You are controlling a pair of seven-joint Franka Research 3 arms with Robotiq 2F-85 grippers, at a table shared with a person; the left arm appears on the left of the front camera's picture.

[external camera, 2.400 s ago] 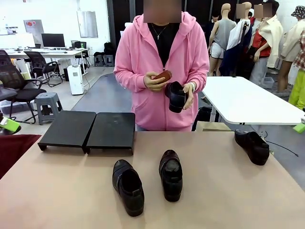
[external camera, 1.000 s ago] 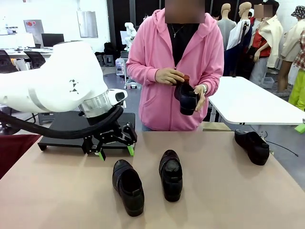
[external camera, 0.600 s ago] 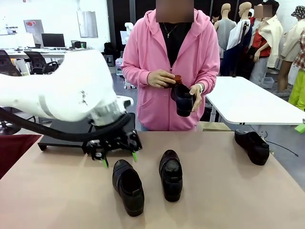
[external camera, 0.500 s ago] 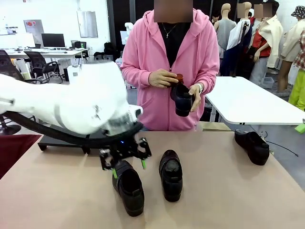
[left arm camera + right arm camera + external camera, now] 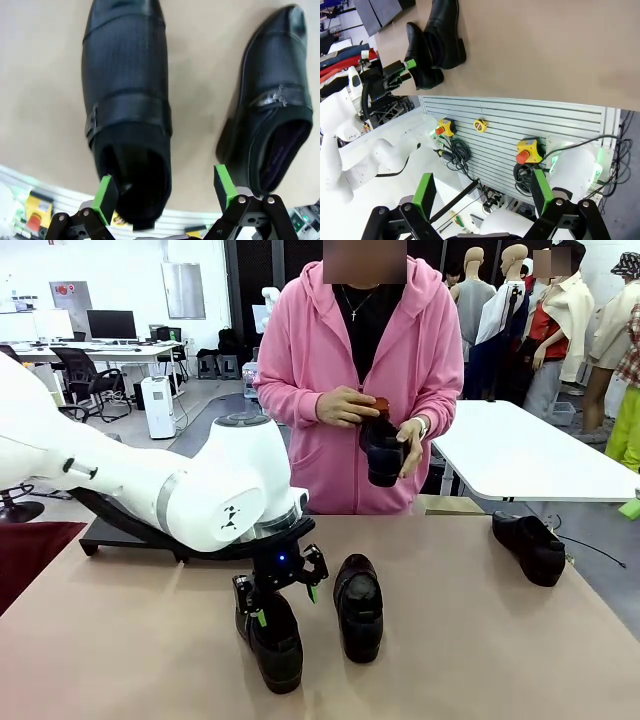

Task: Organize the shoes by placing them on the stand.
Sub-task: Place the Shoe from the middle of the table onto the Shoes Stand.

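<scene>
The left gripper (image 5: 281, 592), its fingers (image 5: 106, 197) spread wide and empty above the heel of the left shoe (image 5: 126, 100) on the table (image 5: 500, 650), should sink squarely astride that heel before closing.

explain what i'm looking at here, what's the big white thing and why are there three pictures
The big white thing is a robot arm, the robot's left one. Its end, the left pincer, black with green pads, is open and hangs over the heel end of the near shoe, not gripping it. The front picture looks across the tan table at a person. The other two come from cameras on the wrists, looking along each pincer's fingers: one sees the near shoe from above, the other shows the right pincer, open and empty. The middle shoe and the far-right shoe lie on the table. The person's hands hold a fourth shoe. The black stand sits behind the arm.
</scene>
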